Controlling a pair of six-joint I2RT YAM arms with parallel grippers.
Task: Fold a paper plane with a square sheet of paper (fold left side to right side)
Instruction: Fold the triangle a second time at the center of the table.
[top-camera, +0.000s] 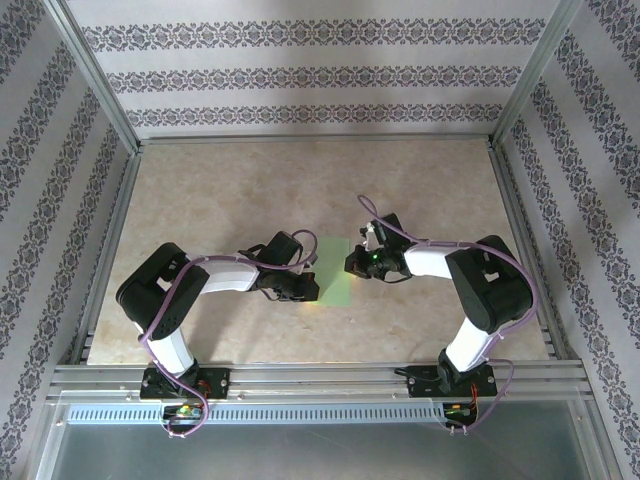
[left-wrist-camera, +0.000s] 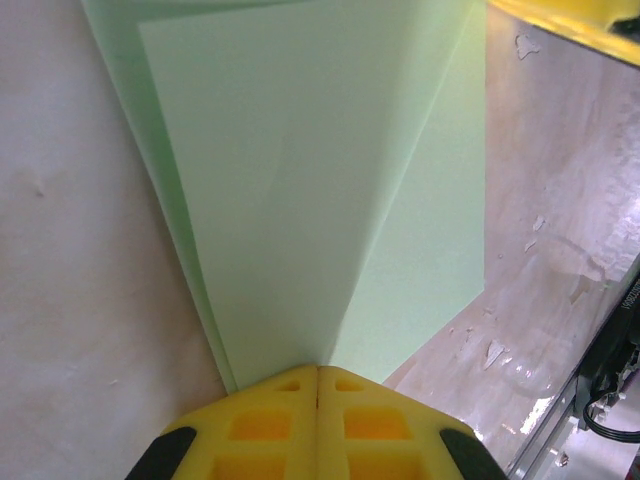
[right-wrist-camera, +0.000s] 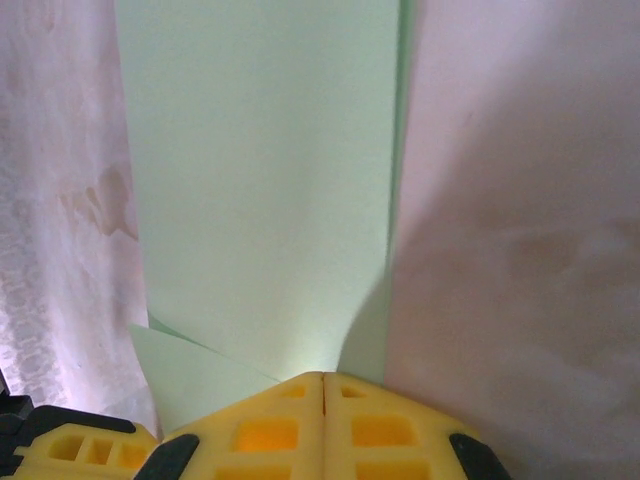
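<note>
one folded green sheet (top-camera: 334, 282), two end effectors (left-wrist-camera: 318, 380) (right-wrist-camera: 323, 382), both closed.

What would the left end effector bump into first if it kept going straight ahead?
The green paper. The shut left end effector has its tips at the paper's near corner, so it would push or slide onto it, though its tilt is unclear.

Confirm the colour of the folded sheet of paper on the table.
Plain light green, matte, no print. The sheet of paper shows best in the left wrist view.
</note>
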